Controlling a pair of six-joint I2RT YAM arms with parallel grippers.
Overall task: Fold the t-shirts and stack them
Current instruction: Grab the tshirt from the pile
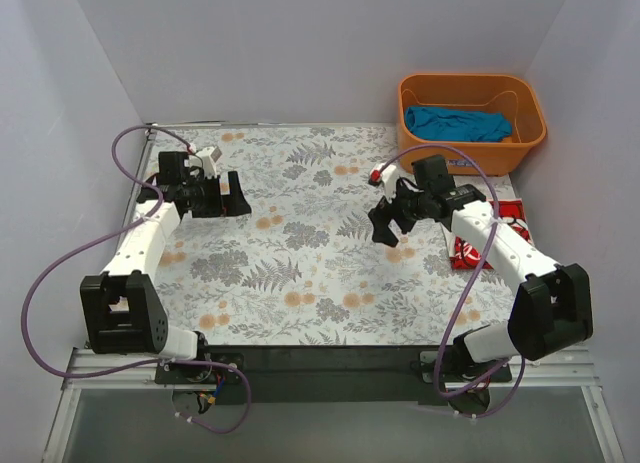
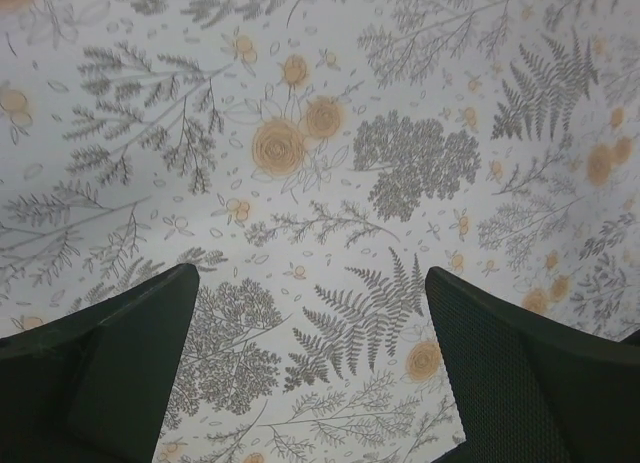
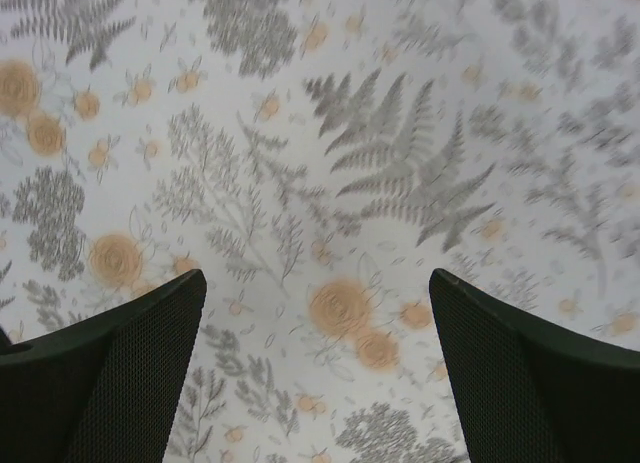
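The teal-blue t-shirt (image 1: 458, 123) lies crumpled inside the orange basket (image 1: 530, 133) at the back right. The red t-shirt with white lettering (image 1: 512, 219) lies folded at the table's right edge, partly hidden under my right arm. My left gripper (image 1: 232, 200) is open and empty above the floral cloth at the left. My right gripper (image 1: 392, 223) is open and empty above the cloth, left of the red shirt. Both wrist views show only bare floral cloth between the open left gripper (image 2: 310, 278) and the open right gripper (image 3: 318, 278).
The table carries a floral-printed cloth (image 1: 300, 243). White walls close in the left, back and right sides. A purple cable (image 1: 60, 263) loops off the left arm beyond the table's left edge.
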